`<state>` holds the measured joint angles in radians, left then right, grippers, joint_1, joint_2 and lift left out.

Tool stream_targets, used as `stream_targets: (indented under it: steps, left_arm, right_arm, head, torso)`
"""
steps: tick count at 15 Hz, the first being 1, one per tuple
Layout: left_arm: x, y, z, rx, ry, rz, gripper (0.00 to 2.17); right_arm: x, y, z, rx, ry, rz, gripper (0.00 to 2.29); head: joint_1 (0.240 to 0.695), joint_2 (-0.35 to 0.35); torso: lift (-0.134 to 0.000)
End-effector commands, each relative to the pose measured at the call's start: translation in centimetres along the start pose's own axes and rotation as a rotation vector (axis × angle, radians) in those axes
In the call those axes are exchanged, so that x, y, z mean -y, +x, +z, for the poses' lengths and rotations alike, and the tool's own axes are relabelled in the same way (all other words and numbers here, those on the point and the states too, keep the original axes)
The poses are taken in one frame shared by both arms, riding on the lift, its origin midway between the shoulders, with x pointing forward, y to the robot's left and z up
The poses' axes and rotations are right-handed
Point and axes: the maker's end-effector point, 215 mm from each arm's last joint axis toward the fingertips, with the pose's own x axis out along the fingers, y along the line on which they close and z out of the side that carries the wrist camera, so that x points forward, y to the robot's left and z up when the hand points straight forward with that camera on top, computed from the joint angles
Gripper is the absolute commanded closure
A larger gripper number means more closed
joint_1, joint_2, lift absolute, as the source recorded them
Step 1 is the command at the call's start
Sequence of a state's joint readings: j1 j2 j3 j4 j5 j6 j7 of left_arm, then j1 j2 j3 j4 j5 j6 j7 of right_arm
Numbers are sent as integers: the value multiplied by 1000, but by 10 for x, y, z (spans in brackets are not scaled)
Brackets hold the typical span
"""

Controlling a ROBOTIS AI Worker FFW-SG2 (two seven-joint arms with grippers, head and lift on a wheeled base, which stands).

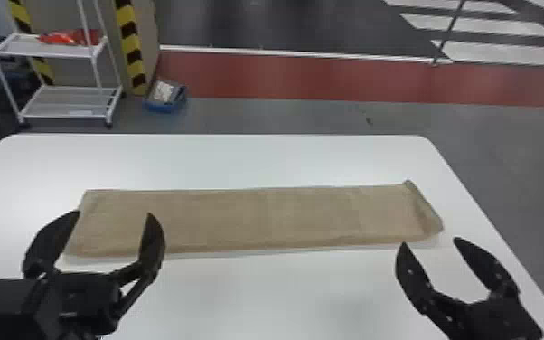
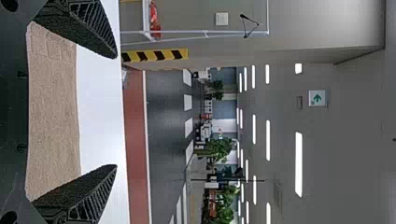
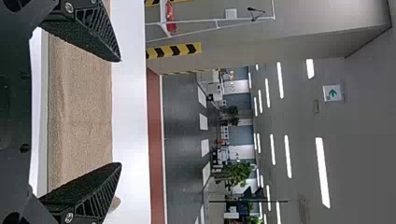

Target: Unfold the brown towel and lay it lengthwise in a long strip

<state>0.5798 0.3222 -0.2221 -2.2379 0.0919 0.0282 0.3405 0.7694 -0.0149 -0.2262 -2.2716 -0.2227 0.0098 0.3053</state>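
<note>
Finding brown towel [image 1: 257, 219] flat on white table [image 1: 257, 158], long axis running roughly 9 to 3 o'clock. Noting jaws parted and empty on both arms: left gripper [image 1: 113, 213] over the 9 o'clock end, right gripper [image 1: 429, 241] just short of the creased 3 o'clock end, towel toward 12. Likely needing only a right-hand smoothing, or nothing more.

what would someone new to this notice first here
Probably the long strip of brown towel, laid flat from side to side across the white table. Next, perhaps, the two black grippers with their fingers spread: the left one over the towel's left end, the right one near its right end.
</note>
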Motion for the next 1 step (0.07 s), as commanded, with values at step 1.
stream_targets:
  steps: [1]
  left_arm:
    - [-1,1,0,0,2,0,46]
  right_arm:
    - [2,-1,0,-1,1,-4,90]
  head:
    - [695,-119]
  torso:
    - [-123]
